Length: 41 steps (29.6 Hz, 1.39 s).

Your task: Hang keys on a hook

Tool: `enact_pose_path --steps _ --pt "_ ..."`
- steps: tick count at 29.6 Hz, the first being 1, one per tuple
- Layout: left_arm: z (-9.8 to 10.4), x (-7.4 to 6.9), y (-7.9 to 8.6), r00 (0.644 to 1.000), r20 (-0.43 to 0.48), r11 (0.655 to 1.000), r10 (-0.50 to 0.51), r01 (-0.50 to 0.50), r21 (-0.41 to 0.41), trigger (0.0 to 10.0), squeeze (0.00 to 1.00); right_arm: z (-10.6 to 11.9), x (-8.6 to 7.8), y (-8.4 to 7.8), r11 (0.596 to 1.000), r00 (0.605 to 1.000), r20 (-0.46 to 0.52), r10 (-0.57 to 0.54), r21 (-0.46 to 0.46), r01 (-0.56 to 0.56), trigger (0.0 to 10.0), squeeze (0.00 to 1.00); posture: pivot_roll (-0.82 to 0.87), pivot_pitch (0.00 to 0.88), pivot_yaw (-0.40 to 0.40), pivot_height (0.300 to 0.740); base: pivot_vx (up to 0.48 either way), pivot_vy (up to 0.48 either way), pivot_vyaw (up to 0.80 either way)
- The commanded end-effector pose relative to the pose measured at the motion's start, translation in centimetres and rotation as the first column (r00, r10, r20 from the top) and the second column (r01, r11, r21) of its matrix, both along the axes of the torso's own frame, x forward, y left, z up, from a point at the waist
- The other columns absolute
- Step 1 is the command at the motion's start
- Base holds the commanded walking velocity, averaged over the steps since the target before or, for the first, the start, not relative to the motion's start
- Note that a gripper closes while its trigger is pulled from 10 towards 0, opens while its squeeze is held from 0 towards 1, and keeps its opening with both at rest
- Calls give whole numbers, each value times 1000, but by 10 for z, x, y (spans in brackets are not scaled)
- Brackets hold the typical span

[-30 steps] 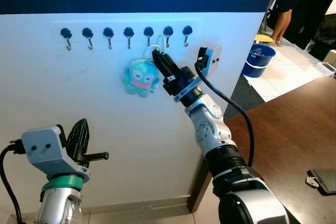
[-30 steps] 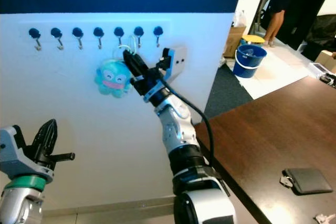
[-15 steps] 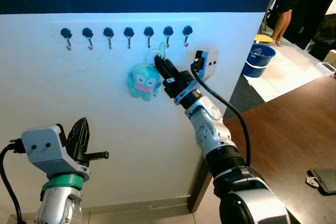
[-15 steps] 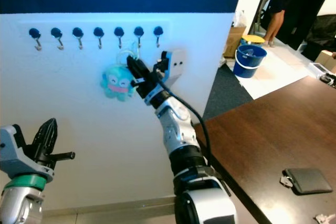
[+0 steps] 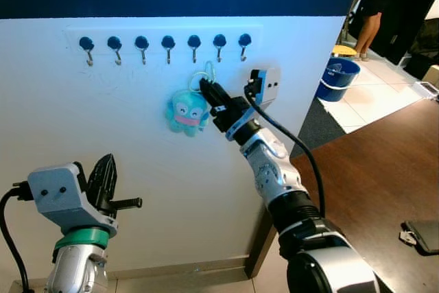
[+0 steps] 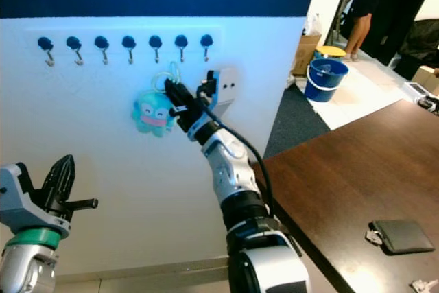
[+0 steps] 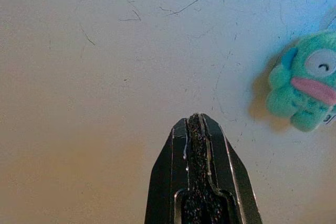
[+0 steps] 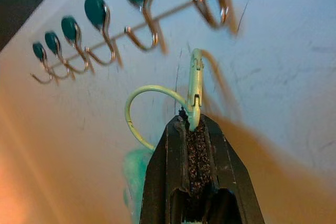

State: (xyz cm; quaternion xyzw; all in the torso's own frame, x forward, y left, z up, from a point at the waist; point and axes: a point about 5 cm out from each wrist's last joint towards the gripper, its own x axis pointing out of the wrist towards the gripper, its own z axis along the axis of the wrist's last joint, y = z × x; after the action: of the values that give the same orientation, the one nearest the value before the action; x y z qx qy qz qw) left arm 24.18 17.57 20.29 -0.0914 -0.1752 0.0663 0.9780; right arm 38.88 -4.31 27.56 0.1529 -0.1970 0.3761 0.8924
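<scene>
The right gripper (image 5: 206,86), its fingers clamped on a pale green clip (image 8: 195,88), has been moved closer to the wall and slightly down over the last second. The clip and its loop are now held just below the row of hooks (image 5: 194,44), so threading onto a hook appears near but not yet done. A teal plush charm (image 5: 186,111) hangs below the clip, against the wall. Seven hooks are counted, one charm, one clip. The left gripper (image 5: 104,173), fingers pressed together, is held idle well below the hooks.
</scene>
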Motion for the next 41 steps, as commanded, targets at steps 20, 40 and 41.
enact_pose_path --steps 20,40,41 --pt "7 -1 0 999 38 1000 2 -2 -5 10000 0 -16 -12 0 998 999 2 47 40 -47 10000 0 -32 103 69 740 0 0 0" --pt "31 -1 -18 979 144 989 -147 143 39 10000 0 15 -9 5 997 995 82 56 49 -60 10000 0 -34 81 81 740 0 0 0" --pt "31 -1 -17 979 144 989 -147 142 39 10000 0 14 -8 6 997 996 75 54 43 -57 10000 0 -34 81 81 740 0 0 0"
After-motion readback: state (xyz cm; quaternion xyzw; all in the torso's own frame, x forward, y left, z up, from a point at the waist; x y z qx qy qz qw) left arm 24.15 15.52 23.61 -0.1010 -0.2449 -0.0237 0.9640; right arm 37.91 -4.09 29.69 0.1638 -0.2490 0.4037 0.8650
